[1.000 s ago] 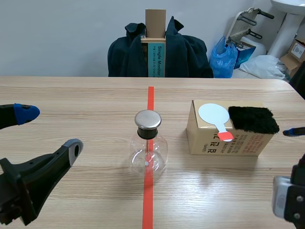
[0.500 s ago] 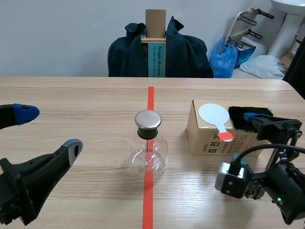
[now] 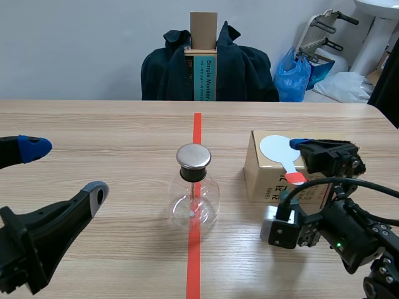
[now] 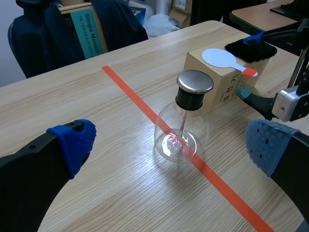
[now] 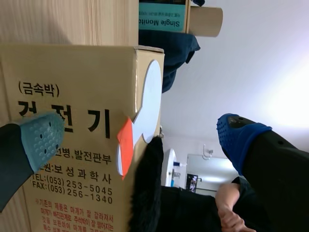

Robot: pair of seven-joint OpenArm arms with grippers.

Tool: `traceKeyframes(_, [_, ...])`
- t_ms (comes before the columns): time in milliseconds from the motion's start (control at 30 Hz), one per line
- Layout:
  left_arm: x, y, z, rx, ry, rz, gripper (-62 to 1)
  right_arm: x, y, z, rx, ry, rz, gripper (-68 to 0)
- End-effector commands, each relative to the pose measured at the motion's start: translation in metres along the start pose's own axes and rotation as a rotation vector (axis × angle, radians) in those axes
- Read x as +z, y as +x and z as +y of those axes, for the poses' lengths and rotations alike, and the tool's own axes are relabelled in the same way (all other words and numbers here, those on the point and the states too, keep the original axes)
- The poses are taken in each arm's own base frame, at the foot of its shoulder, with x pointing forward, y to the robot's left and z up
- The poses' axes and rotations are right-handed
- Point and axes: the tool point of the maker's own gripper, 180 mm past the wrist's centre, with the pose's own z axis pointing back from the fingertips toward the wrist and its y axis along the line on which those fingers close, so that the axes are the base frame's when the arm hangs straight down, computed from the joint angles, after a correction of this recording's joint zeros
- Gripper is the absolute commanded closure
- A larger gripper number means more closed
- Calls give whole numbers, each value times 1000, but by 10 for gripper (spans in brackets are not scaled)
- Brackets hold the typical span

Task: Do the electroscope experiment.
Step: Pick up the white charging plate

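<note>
Where red tape [image 3: 193, 261] runs mid-table stands clear glass flask [image 3: 194, 198], steel cap, black stopper. Left gripper [image 4: 169, 142] spread, well apart at near left; right gripper [image 5: 140, 135] spread astride tan cardboard box [image 3: 259, 168], near top edge.

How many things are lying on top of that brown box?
2: a white paddle with a red handle, and a black furry pad beside it, partly behind the right gripper.
</note>
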Motion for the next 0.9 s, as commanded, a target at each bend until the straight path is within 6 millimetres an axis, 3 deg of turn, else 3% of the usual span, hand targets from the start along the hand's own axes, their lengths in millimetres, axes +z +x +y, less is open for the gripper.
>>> traceKeyframes(0, [-1, 8, -3, -1, -12, -25, -623, -1, -7, -12, 24, -34, 4, -679])
traceKeyframes(367, [-1, 8, -3, -2, -12, -27, -623, 4, -12, -8, 24, -27, 33, -405])
traceKeyframes(667, [-1, 8, -3, -2, -12, -27, -623, 5, -16, -9, 23, -28, 57, -361])
traceKeyframes(867, [-1, 8, -3, -2, -12, -27, -623, 5, -16, -14, 33, -55, 56, -174])
